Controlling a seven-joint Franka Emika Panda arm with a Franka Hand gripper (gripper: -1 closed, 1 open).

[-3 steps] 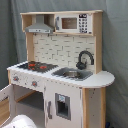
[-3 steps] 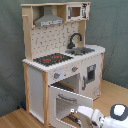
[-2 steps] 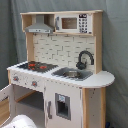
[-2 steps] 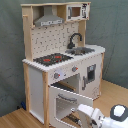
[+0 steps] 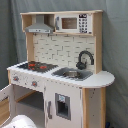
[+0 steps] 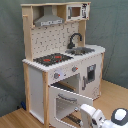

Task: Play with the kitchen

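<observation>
One kitchen (image 6: 60, 65) is standing on the wood floor (image 6: 112, 95) w/ oven door (image 6: 64, 102) hanging open at lower front. Gripper (image 6: 92, 116) is sitting at lower part of door; finger state: can't tell. Risk: arm bumping or straining the door hinge.

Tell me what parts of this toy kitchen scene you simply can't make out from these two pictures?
- The end effector: in the second exterior view the arm is cut off by the bottom edge.
- Oven inside: in the second exterior view the open oven door blocks most of it.
- Knob markings: too small in both exterior views.
- Sink basin contents: blurred in the first exterior view.
</observation>
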